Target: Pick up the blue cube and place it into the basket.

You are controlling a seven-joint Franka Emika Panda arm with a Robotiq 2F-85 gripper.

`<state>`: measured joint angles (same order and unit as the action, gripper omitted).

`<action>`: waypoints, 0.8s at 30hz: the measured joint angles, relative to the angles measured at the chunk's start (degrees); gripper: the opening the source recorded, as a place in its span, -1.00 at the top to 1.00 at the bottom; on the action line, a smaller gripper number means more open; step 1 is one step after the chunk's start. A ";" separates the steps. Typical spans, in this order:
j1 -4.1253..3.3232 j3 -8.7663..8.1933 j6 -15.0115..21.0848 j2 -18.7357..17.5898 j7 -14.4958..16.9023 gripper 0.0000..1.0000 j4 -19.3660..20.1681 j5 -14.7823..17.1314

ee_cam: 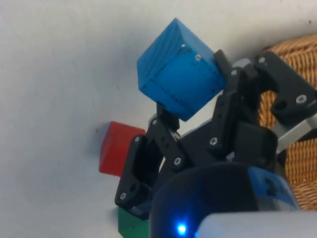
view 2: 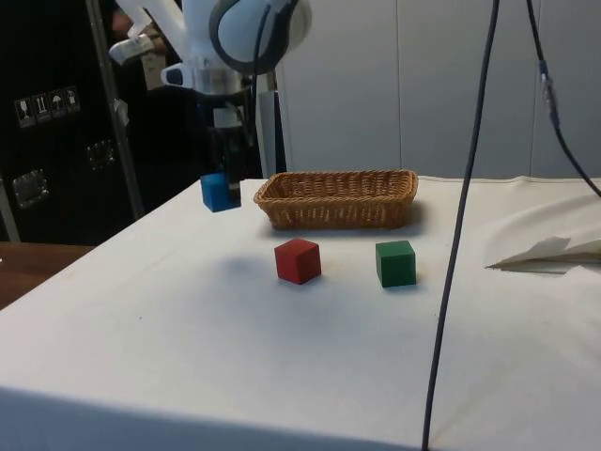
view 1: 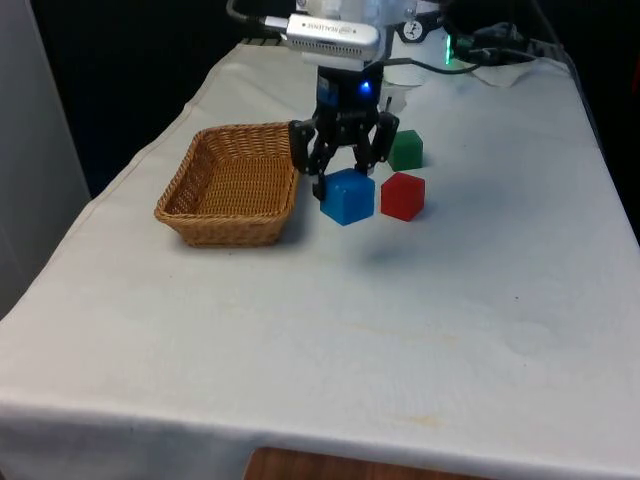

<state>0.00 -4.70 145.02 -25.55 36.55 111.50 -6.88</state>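
My gripper [view 1: 345, 178] is shut on the blue cube [view 1: 347, 197] and holds it a little above the cloth. The cube hangs just off the near corner of the wicker basket [view 1: 228, 226] on the front view's right, outside its rim. From the side, the blue cube [view 2: 220, 192] hangs in the gripper [view 2: 225, 178], clear of the table and beside the basket [view 2: 338, 210]. At the wrist, the fingers [ee_cam: 166, 124] pinch the tilted blue cube [ee_cam: 181, 69] at the gripper [ee_cam: 193, 89], with the basket [ee_cam: 297, 54] alongside.
A red cube [view 1: 403, 196] [view 2: 298, 260] [ee_cam: 116, 148] lies on the cloth close to the held cube. A green cube [view 1: 406, 150] [view 2: 395, 263] [ee_cam: 130, 227] sits beyond it. Cables [view 1: 500, 50] lie at the table's far end, and one cable [view 2: 460, 225] hangs across the side view.
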 measured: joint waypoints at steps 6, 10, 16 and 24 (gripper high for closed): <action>0.00 -0.52 -0.97 2.12 0.06 0.86 1.15 0.00; 0.00 -0.97 -1.32 3.55 0.11 0.86 2.06 0.00; 0.00 -1.78 -2.18 5.84 0.40 0.86 3.67 0.00; 0.00 -2.52 -2.18 8.42 0.92 0.86 6.47 0.00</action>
<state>0.00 -7.22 142.84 -17.13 37.47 117.97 -6.88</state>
